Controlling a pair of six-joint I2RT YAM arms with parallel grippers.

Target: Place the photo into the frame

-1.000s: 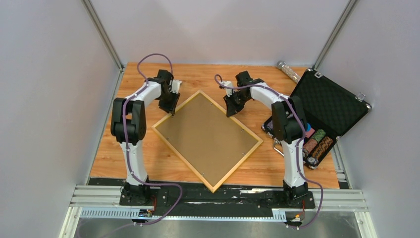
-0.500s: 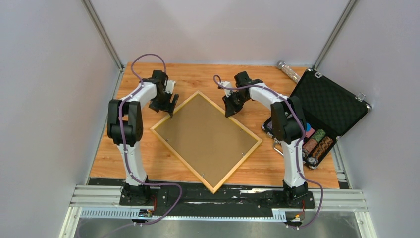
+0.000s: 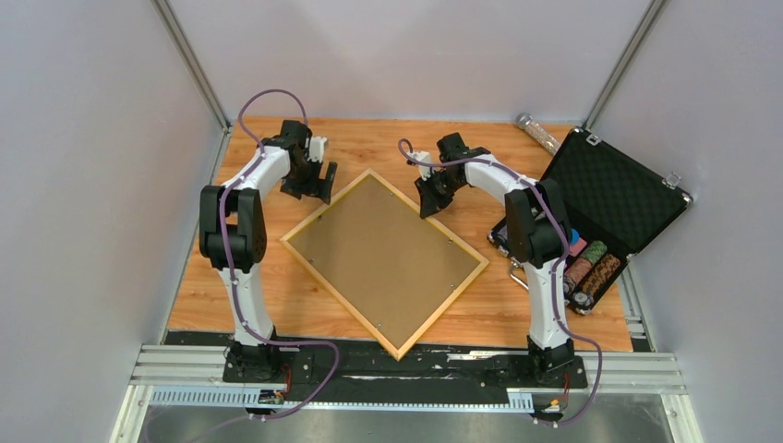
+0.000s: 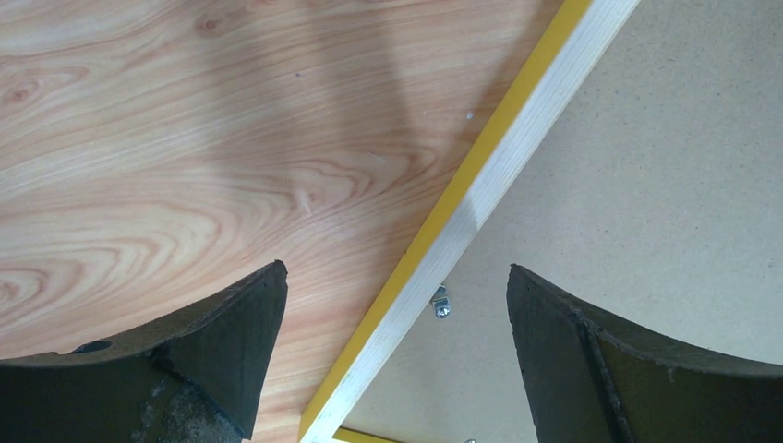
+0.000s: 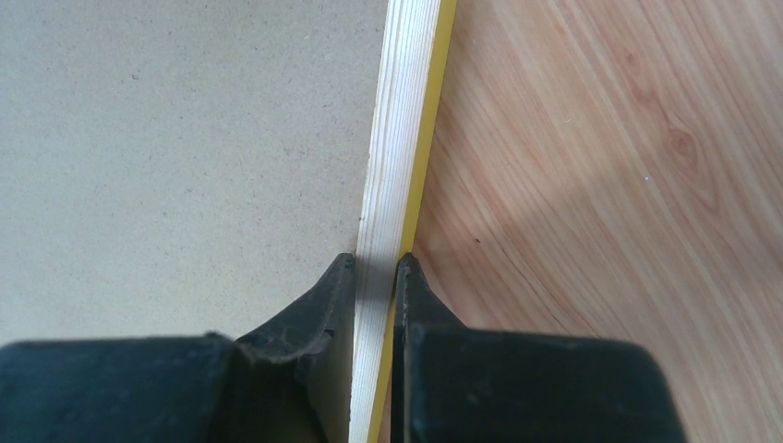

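The yellow-edged frame (image 3: 441,310) lies back-up and turned like a diamond on the wooden table, its brown backing board (image 3: 383,249) facing up. My right gripper (image 3: 427,210) is shut on the frame's upper right rail (image 5: 402,138), one finger on the board side and one on the table side of my right gripper (image 5: 376,261). My left gripper (image 3: 317,191) hangs open above the upper left rail (image 4: 489,171), its fingers straddling it without touching, a small metal clip (image 4: 440,302) showing below my left gripper (image 4: 395,272). The photo is hidden or out of view.
An open black foam-lined case (image 3: 614,198) stands at the right edge, with stacks of chips (image 3: 591,263) in its lower half. A glittery cylinder (image 3: 537,132) lies at the back right. Grey walls close in on both sides.
My left gripper has opened wide and drawn back up and to the left, off the frame's upper left edge. The right gripper and the frame have stayed put.
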